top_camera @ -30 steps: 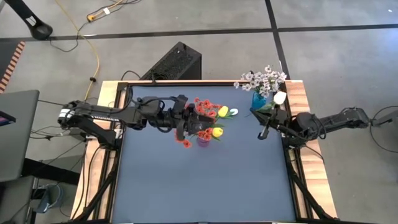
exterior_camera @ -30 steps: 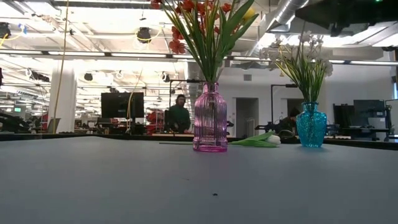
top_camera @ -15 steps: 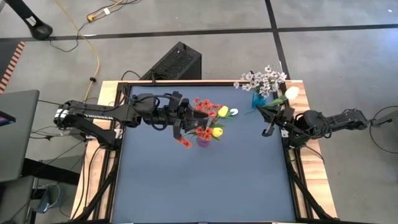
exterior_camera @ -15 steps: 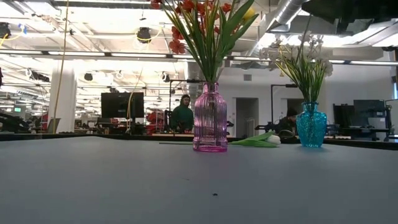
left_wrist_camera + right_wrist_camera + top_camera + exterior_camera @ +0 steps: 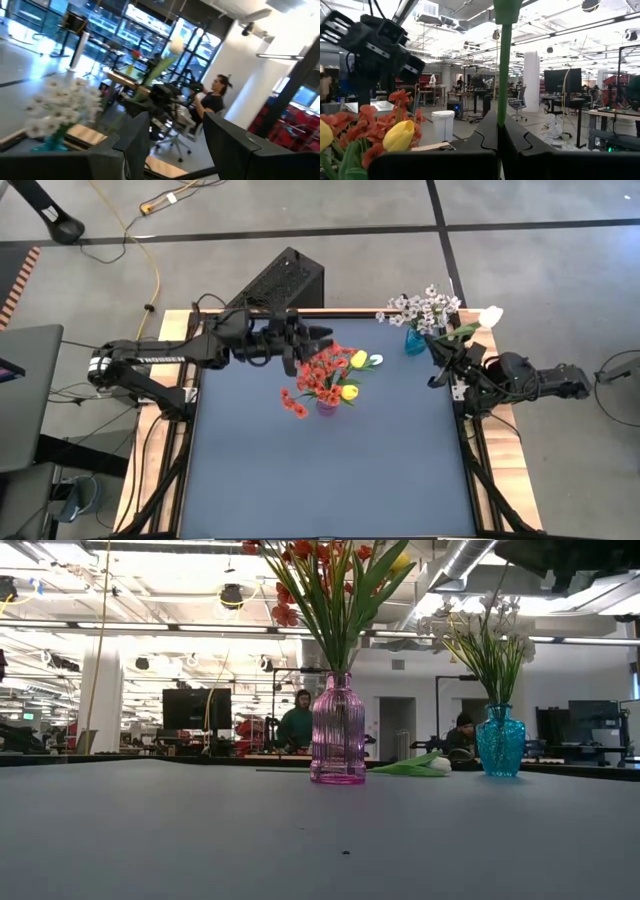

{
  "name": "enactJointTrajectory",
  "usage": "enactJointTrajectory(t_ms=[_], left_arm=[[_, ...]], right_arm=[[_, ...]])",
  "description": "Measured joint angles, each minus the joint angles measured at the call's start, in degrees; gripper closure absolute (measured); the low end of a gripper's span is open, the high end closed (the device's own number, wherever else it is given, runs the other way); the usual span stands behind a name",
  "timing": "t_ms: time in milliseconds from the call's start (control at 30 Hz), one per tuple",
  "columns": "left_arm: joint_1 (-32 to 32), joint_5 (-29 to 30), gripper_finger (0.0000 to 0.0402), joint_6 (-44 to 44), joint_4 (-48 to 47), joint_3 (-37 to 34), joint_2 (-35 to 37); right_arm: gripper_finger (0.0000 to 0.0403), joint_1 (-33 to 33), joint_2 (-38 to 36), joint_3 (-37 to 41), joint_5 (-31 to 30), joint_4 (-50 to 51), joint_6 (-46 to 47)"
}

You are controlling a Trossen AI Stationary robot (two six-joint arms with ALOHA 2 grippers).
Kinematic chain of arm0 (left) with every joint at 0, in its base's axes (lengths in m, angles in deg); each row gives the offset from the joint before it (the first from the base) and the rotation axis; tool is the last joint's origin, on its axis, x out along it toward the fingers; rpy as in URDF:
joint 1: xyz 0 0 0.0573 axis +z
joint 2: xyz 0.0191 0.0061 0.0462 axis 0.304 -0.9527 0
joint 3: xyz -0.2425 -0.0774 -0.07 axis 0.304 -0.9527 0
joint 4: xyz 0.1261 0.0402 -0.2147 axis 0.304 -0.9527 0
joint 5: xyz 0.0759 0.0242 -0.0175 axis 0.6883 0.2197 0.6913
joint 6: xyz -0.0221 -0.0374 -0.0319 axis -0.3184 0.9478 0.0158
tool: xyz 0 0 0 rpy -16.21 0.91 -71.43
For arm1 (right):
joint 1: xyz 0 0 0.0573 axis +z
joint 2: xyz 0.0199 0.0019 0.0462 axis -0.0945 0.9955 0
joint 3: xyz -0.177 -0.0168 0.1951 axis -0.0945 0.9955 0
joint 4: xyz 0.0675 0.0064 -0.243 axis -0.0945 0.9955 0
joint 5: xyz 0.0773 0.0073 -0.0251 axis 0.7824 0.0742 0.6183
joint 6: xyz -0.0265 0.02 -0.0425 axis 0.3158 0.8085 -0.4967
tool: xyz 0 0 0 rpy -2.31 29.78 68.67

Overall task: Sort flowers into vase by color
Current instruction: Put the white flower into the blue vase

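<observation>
A pink vase (image 5: 327, 406) (image 5: 338, 730) holds red blossom bunches (image 5: 318, 375) and yellow tulips (image 5: 349, 392). A blue vase (image 5: 414, 341) (image 5: 500, 741) near the far right corner holds white-lilac sprays (image 5: 424, 307). One white tulip (image 5: 375, 360) (image 5: 421, 766) lies on its side on the table between the vases. My right gripper (image 5: 440, 356) (image 5: 500, 131), right of the blue vase, is shut on another white tulip (image 5: 489, 316). My left gripper (image 5: 316, 334) (image 5: 175, 145) is open above the table's far edge, behind the pink vase. My right gripper pinches the white tulip's green stem (image 5: 503, 85) between its two fingers, which lie across the stem. The flower is lifted clear of the table. Its blossom (image 5: 489, 316) points away over the table's right far corner, out past the blue vase.
The dark mat (image 5: 330, 470) is bare on its near half. A black box (image 5: 283, 280) stands on the floor beyond the far edge. People sit and stand in the room behind the table (image 5: 293, 723).
My left gripper drew back from the red flowers over the pink vase, rising toward the far edge. My right gripper moved toward the table's right edge with the white tulip. The tulip's blossom swung from beside the blue vase out to the far right corner.
</observation>
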Motion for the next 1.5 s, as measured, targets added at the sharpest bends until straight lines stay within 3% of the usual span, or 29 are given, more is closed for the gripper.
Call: enactJointTrajectory(t_ms=[133,300,567,867,1000,1200,1367,1500], left_arm=[[3.33,-4.22,0.0228,1.86,-1.43,0.00,0.37],[5.43,-8.26,0.0228,-0.27,-10.71,-0.02,3.81],[7.53,-6.93,0.0228,-7.88,-25.15,-0.01,12.50],[7.49,1.60,0.0228,-18.08,-34.39,0.00,14.98],[7.49,3.66,0.0228,-20.37,-33.17,-1.93,14.64],[10.40,4.98,0.0228,-20.55,-22.11,-12.21,17.44],[13.56,-3.55,0.0228,-20.17,-18.42,-19.32,17.90],[15.97,-9.67,0.0228,-20.50,-17.10,-20.39,17.94]], right_arm=[[0.0378,-0.20,-0.30,0.00,-0.15,-0.22,0.19],[0.0378,-0.20,-0.28,0.00,-0.18,0.60,2.96],[0.0376,0.74,-0.26,0.00,-6.86,1.66,4.20],[0.0379,1.17,-0.26,0.00,-7.61,1.75,4.02],[0.0377,0.90,-0.17,0.00,-7.48,1.76,3.97],[0.0379,0.90,-0.15,0.00,-7.67,1.95,2.53],[0.0378,0.90,-0.17,0.00,-9.71,0.12,3.22],[0.0378,0.90,-0.15,0.00,-14.46,-0.14,5.90]])
